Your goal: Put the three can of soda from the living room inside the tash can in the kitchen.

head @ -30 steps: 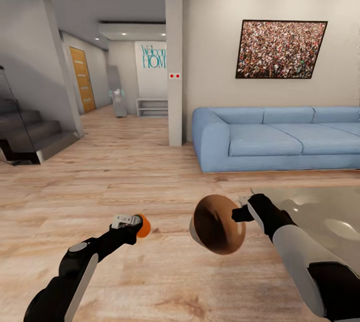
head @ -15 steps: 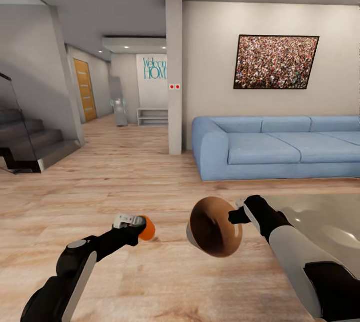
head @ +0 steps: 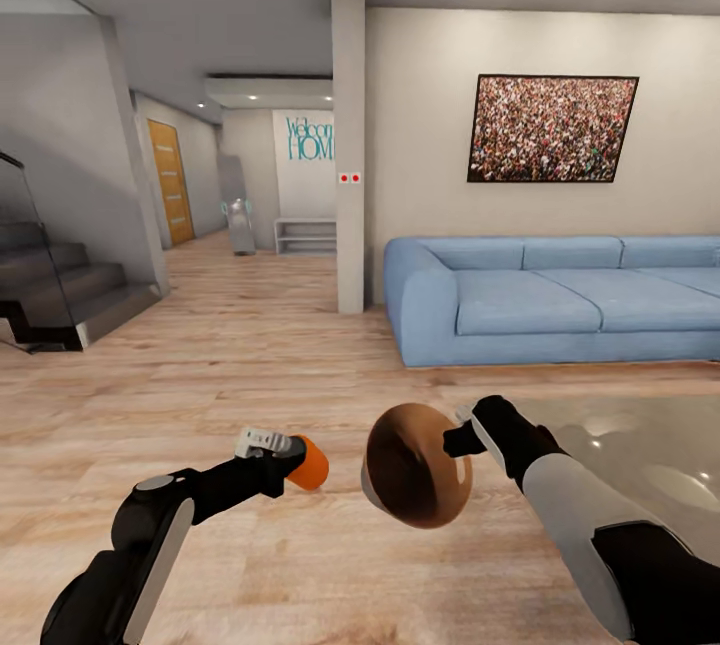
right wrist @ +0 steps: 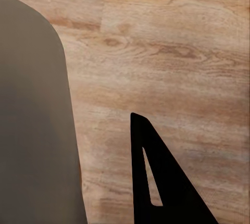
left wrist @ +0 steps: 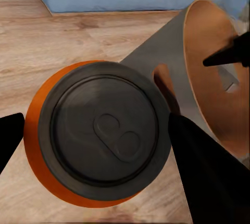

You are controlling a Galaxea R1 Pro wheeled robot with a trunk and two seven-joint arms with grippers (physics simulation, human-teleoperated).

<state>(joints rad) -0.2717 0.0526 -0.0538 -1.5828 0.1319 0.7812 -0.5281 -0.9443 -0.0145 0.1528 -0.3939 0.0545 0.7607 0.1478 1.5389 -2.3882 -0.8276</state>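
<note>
Living room surrounds us: a light-blue sofa point(head: 560, 297) sits at the right of the frame and a hallway opens at upper left. Our left gripper point(head: 290, 455) has its fingers pinching an orange soda can point(head: 309, 462), low in the frame left of centre; the left wrist view shows its dark top point(left wrist: 104, 130) squarely between the two fingers. Our right gripper point(head: 462, 437) grips the trash can point(head: 415, 465) by its rim, the bin tipped so its coppery inside faces us, just right of the can and apart from it. We cannot tell how firmly those fingers close on the rim. We judge the risks to be these: the tilted bin could swing or slip from a thin rim grip, and a can dropped in now might roll straight back out of the sideways mouth.
</note>
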